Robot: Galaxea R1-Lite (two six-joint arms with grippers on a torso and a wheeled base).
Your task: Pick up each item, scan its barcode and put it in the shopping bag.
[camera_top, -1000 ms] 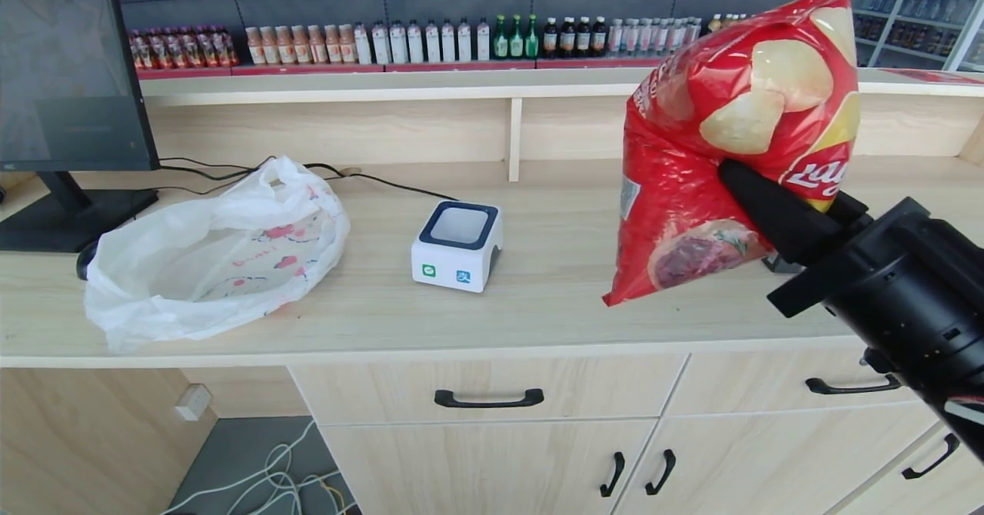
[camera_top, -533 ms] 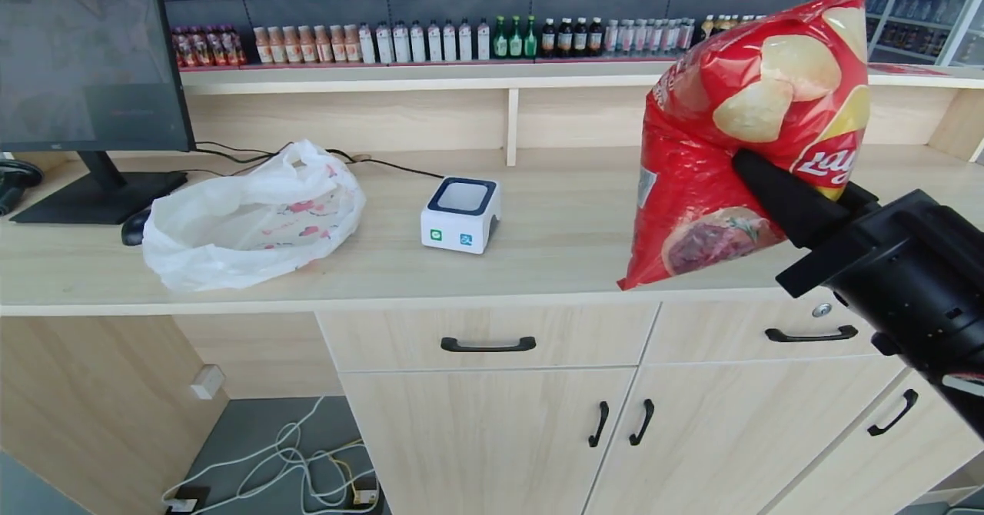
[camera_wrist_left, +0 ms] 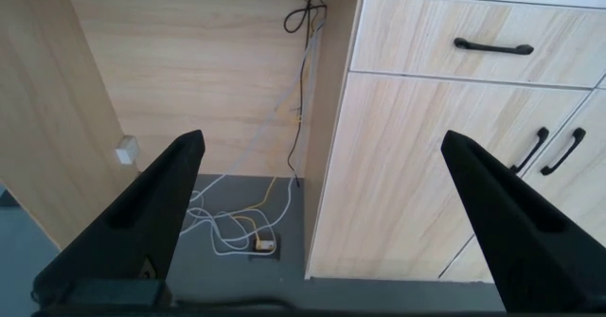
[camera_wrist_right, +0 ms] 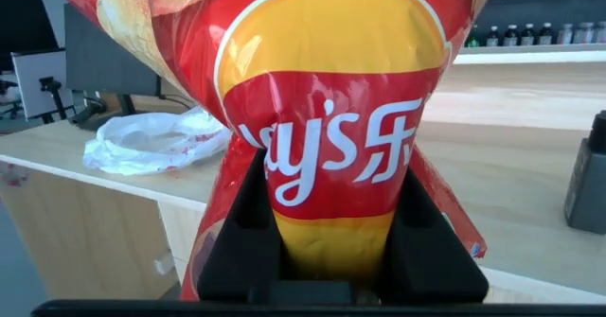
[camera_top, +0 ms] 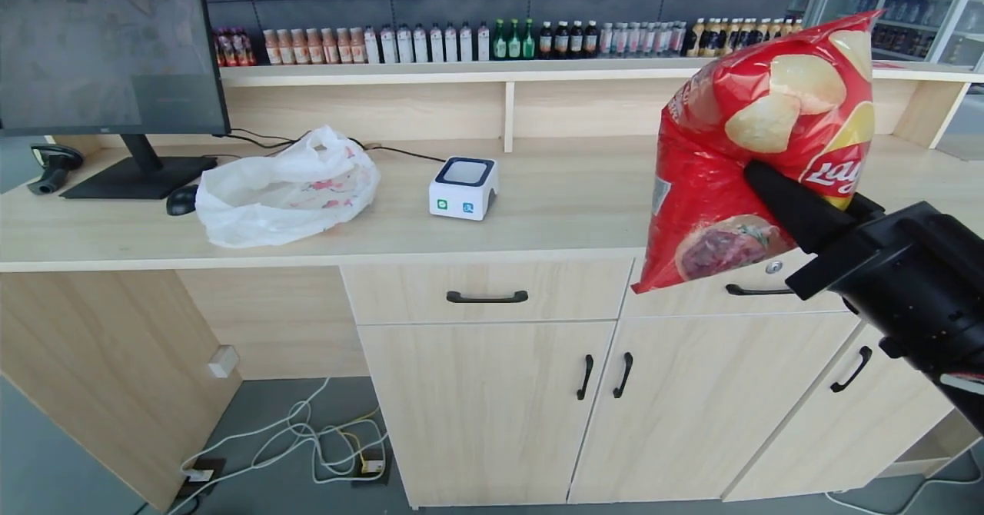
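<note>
A red chip bag hangs in the air on the right, in front of the counter's edge, with my right gripper shut on its lower part. The right wrist view has the chip bag squeezed between the black fingers. On the counter stand a white barcode scanner in the middle and a crumpled white shopping bag to its left. My left gripper is open, low in front of the cabinet, with nothing between its fingers.
A monitor on a stand, a mouse and a hand scanner sit at the counter's left end. Below the counter are drawers and cabinet doors. Cables lie on the floor. Bottles line the back shelf.
The whole head view has pulled back and the counter looks farther away and higher, so the camera moved. The chip bag stays in my right gripper.
</note>
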